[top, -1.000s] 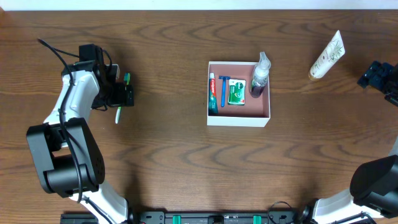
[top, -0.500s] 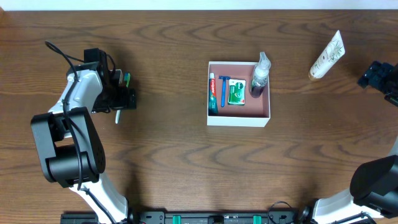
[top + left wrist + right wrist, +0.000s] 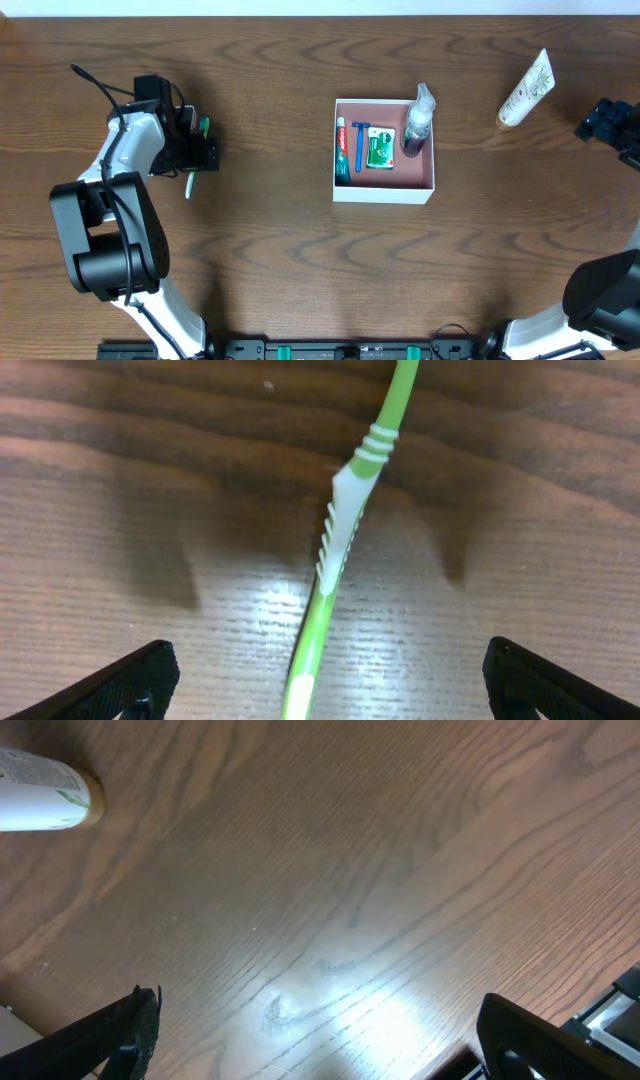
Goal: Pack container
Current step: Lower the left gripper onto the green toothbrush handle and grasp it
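Container, a square shallow white cardboard box with a dusty-pink floor (image 3: 388, 180), sits just right of table centre, upright. Inside, across its middle, left to right: red-and-teal toothpaste tube (image 3: 341, 148), blue razor (image 3: 358, 143), green flat packet (image 3: 379, 149), clear spray bottle with dark liquid (image 3: 417, 125) leaning in the far-right corner, nozzle over the far wall. Near-right corner of the floor is bare. Outside, well right and farther back: white printed squeeze tube with a tan cap (image 3: 526, 88), lying on the dark brown wood-grain table (image 3: 270, 250). Right gripper (image 3: 605, 120) at the right edge near that tube, jaws wide, only tabletop between them. Far left: left gripper (image 3: 195, 152) jaws wide, straddling a green-and-white plastic toothbrush (image 3: 345, 530) lying flat, fingers clear of it.
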